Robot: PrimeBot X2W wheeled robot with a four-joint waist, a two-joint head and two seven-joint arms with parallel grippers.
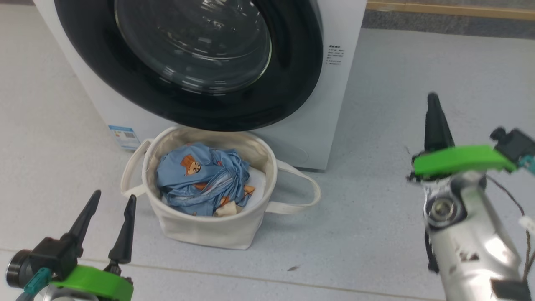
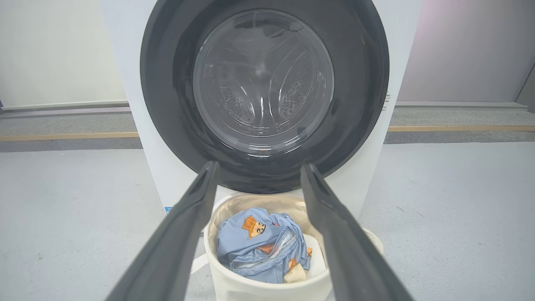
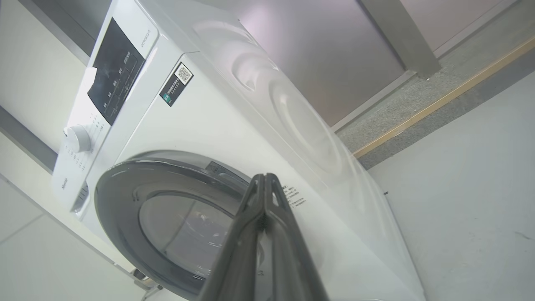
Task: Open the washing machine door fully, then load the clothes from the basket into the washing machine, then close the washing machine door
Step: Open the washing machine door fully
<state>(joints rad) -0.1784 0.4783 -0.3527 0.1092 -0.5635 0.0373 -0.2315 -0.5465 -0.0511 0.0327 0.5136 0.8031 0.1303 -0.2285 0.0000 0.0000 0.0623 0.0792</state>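
Door (image 1: 190,54): shut, glossy black rim.
Washer (image 1: 334,113): white, front-loading.
Basket (image 1: 209,230): upright on floor, just below door.
Clothes (image 1: 205,182): blue bear-print, bunched inside.

pale grey floor (image 1: 397,62), seam line (image 1: 250,278) across it at 6 o'clock, small dark fleck (image 1: 294,268) just off the seam toward 12. tan strip (image 1: 451,9) at 1 o'clock, darker speckled band (image 1: 439,25) right beside it. right wrist view: grey post (image 3: 399,37) at 1 o'clock

Lab-like test room: freestanding washing machine (image 1: 334,104), grey floor (image 1: 418,62), plain walls (image 2: 54,50).
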